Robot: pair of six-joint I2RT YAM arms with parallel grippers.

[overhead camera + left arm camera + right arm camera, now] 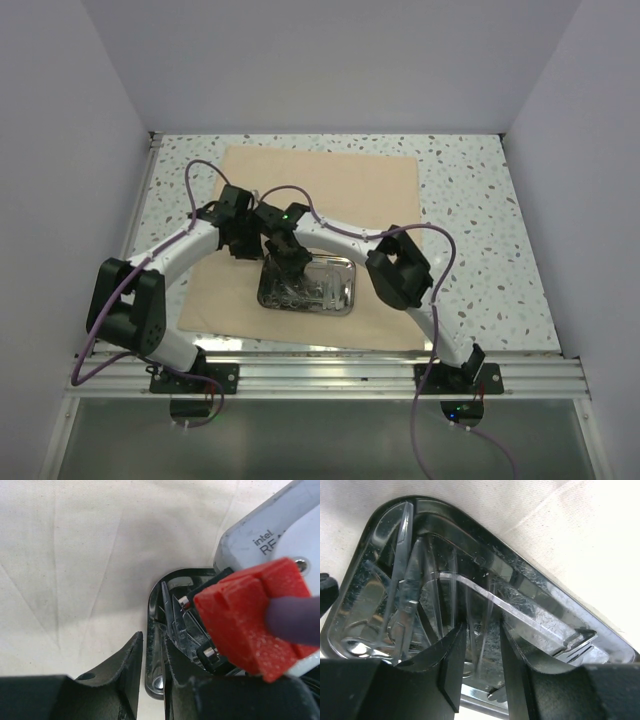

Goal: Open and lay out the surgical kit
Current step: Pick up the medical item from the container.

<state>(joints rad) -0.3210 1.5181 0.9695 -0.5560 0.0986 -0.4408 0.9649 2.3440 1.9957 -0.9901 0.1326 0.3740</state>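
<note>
While the cloth [350,190] lies spread flat on the table [480,230], the tray [347,300] is seen on its 6 o'clock part, with the instruments [407,592] lying inside it. Both arms are bent inward over the tray's far-left end. The left gripper [153,639] is set at the tray's 10 o'clock corner. Its jaws are drawn close together with the tray's rolled rim below them. The rim is not pinched. The right gripper [482,626] is lowered into the tray at about 11 o'clock, just beside the left one. Its jaws are held a little apart astride one thin silvery shaft. A gap is visible on each side of the shaft, so nothing is gripped. In the right wrist view, further instruments are seen fanned out toward 10 o'clock of those fingers, against the tray's curved wall.
</note>
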